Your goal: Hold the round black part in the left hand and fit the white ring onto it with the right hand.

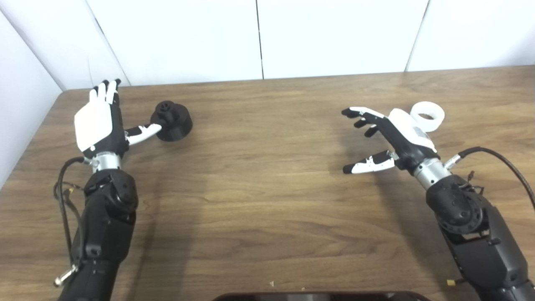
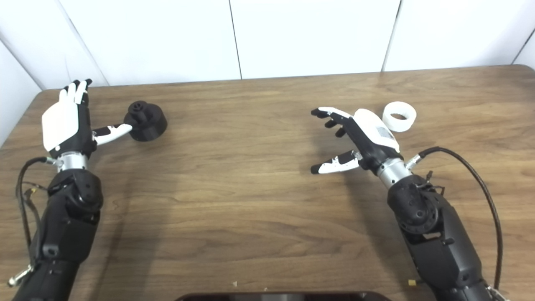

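At the far left, the left hand stands upright with its fingers straight and spread, holding nothing; its thumb reaches right toward the round black part and looks to be touching or nearly touching its left side, though contact cannot be confirmed. The part sits flat on the wooden table, a squat drum with a small knob rising from its top centre. It looks like stiff moulded or printed plastic, probably light, with a matte side wall that should give fair purchase; the drum's side, thumb against opposed fingers, seems the sensible place to take it, leaving the top and knob free for the ring

Across a broad bare stretch of table, the right hand hovers palm down, fingers loosely curled and apart from the thumb, grasping nothing. Just beyond it to the far right lies the white ring, flat on the table, close to the back of the hand but seemingly apart from it. The ring appears thin-walled, rigid and very light, likely smooth and prone to sliding or flipping if pressed from one side; pinching its outer wall at opposite points should keep the bore open for fitting
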{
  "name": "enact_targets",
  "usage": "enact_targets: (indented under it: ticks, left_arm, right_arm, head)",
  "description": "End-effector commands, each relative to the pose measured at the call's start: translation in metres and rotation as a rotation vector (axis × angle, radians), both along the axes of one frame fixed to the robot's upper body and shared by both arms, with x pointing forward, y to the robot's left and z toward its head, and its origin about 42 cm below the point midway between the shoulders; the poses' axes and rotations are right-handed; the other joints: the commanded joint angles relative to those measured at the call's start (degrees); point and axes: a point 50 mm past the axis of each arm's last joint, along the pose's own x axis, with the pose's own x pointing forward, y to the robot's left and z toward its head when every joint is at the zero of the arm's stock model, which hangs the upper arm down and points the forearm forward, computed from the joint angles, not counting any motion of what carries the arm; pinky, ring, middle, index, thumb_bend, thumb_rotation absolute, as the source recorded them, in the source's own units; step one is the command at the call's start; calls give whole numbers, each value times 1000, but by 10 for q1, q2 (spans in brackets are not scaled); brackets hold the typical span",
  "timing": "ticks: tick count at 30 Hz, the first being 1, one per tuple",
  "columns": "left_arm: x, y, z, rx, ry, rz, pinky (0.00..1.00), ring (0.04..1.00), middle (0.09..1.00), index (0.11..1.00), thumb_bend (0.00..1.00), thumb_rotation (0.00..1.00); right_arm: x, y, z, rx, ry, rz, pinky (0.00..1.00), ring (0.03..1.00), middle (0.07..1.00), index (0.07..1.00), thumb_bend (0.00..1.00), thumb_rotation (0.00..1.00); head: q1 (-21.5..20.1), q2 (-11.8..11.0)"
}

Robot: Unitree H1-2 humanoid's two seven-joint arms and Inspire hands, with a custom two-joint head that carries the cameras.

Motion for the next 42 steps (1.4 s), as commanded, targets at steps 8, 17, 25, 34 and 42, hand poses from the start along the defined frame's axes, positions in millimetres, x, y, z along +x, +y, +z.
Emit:
enact_targets:
  ticks: [8, 17, 25, 34, 42]
  left_arm:
    - [41, 28, 22, -9, 20, -33, 989, 1000, 1000, 926, 1000, 530]
    - [46, 18, 25, -61, 74, -146, 971, 1000, 1000, 876, 1000, 519]
    - [43, 5, 30, -133, 127, -262, 1000, 1000, 1000, 842, 1000, 468]
    - [38, -4, 36, -137, 181, -342, 1000, 1000, 1000, 861, 1000, 477]
    - [52, -13, 36, -131, 174, -333, 1000, 1000, 1000, 898, 1000, 506]
  right_arm:
    - [6, -1, 23, 2, -98, 24, 631, 754, 832, 833, 874, 198]
    - [6, -2, 25, 3, -102, 16, 653, 782, 849, 828, 871, 207]
    - [7, 0, 25, 10, -105, 11, 682, 811, 870, 821, 874, 197]
    - [10, 2, 27, 16, -115, 8, 697, 829, 883, 819, 878, 198]
    - [7, 4, 30, 12, -113, 10, 704, 832, 884, 822, 876, 211]
  head:
    - [-4, 3]
    - [-5, 5]
    - [-7, 5]
    - [-8, 3]
    - [-22, 6]
